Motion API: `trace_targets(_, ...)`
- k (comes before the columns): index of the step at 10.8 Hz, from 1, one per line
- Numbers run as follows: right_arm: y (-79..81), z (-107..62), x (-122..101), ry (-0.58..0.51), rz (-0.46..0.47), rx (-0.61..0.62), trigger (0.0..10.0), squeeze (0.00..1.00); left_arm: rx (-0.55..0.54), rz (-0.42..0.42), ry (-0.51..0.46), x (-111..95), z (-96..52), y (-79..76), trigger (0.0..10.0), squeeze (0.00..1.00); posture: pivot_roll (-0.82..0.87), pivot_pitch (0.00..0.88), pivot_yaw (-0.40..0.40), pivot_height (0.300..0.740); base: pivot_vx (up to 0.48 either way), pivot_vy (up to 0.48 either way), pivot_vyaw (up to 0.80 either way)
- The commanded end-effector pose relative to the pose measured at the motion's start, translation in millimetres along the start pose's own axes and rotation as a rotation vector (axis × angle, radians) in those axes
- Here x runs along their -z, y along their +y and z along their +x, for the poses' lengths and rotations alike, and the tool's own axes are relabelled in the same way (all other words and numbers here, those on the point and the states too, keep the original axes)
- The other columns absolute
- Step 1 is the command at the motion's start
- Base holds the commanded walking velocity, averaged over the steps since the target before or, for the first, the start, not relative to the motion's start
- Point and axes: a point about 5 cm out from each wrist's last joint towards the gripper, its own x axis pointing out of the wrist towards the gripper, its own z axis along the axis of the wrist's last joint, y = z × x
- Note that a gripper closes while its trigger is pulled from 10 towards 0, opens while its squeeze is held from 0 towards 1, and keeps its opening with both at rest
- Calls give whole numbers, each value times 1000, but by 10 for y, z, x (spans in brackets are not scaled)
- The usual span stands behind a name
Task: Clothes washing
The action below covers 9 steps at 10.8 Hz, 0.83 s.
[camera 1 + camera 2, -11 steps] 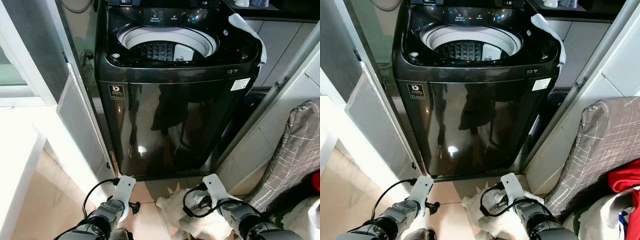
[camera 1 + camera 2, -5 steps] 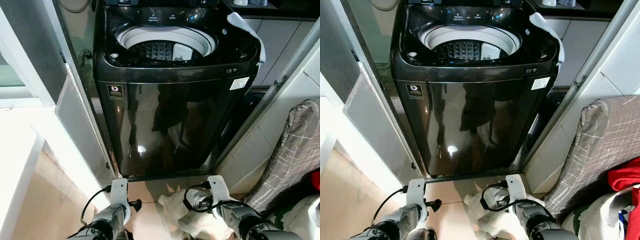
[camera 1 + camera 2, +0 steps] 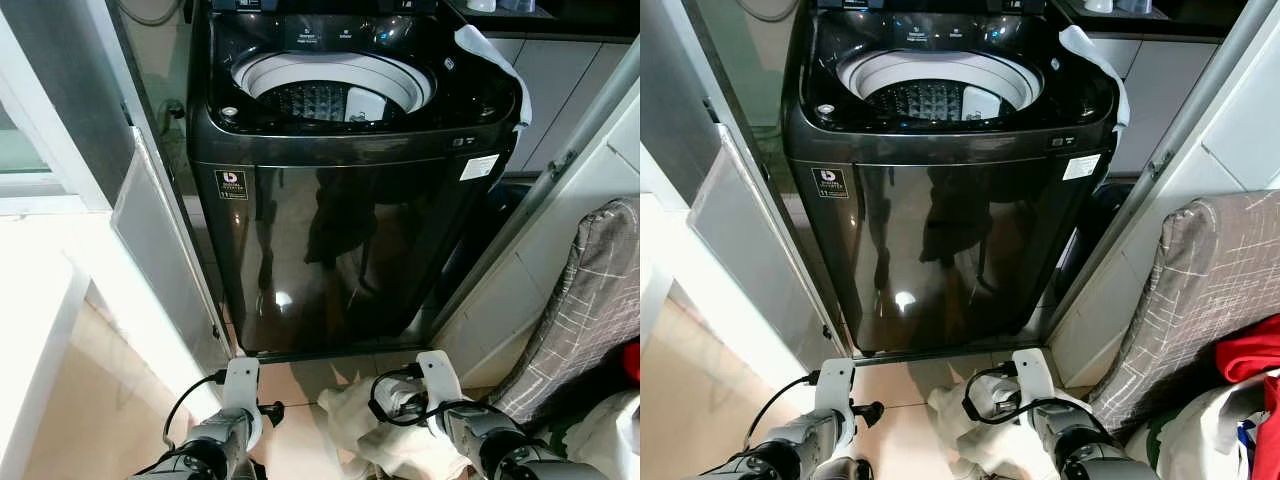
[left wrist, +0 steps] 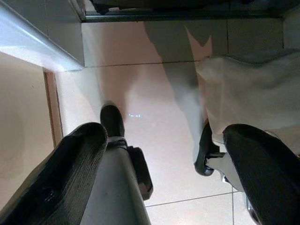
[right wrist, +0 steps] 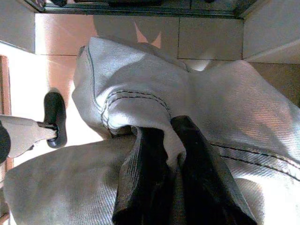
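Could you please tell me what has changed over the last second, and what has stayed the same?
The left gripper has barely moved, its fingers open over the floor tiles. The right gripper has barely moved and stays shut on the pale garment low in front of the robot. The washing machine still stands with its lid open, a white cloth draped over its right corner.

Left gripper (image 4: 164, 154) jaws spread wide, tiled floor (image 4: 154, 98), pale garment (image 4: 248, 93) beside
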Motion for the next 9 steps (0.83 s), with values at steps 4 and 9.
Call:
trace_targets(4, -83, -18, 0, 9, -96, 11, 10000, 0, -22, 196, -20, -71, 1, -29, 10000, 0, -38, 3, -55, 740, 0, 0, 0)
trace_targets(9, -92, -22, -18, -85, -112, 36, 10000, 0, 3, 370, -126, -128, -7, -61, 10000, 0, -22, 0, -50, 740, 0, 0, 0)
